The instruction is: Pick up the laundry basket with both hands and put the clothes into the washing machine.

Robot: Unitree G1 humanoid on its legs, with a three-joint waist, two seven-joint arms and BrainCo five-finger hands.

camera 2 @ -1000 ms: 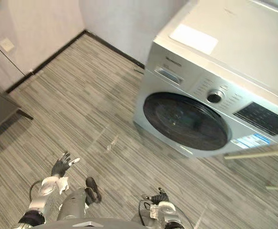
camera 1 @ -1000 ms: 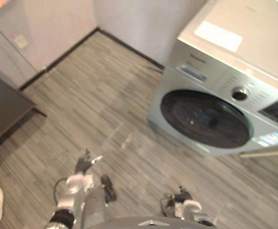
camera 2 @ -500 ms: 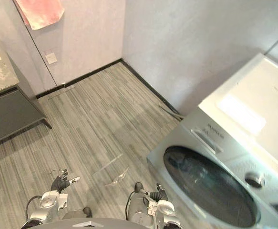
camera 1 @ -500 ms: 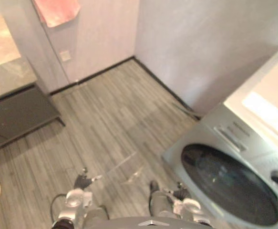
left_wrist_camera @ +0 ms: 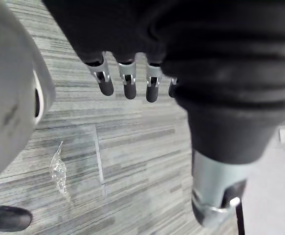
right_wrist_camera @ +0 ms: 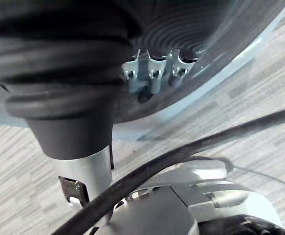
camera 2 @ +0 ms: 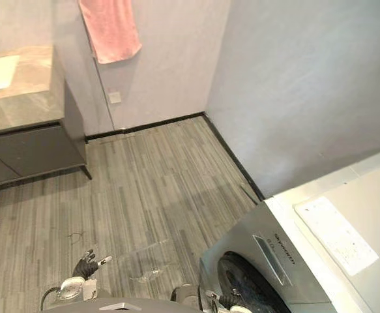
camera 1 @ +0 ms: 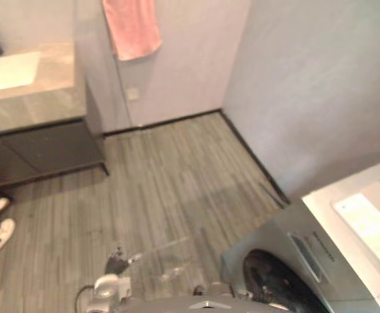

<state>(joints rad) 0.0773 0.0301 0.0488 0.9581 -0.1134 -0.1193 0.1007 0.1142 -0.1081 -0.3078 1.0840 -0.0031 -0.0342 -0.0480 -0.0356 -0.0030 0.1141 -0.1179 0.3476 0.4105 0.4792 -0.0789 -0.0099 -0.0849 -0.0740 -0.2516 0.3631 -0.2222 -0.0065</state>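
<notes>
view has swung leftward: silver front-loading washing machine (camera 2: 294,261) now lower right, door closed; left hand (camera 1: 116,264) and right hand (right_wrist_camera: 152,73) fingers relaxed, empty; robot likely turning away from the machine.

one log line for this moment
left hand: open, empty, over grey plank floor | right hand: open, empty, by silver front-loading washing machine, door shut | laundry basket: unseen
</notes>
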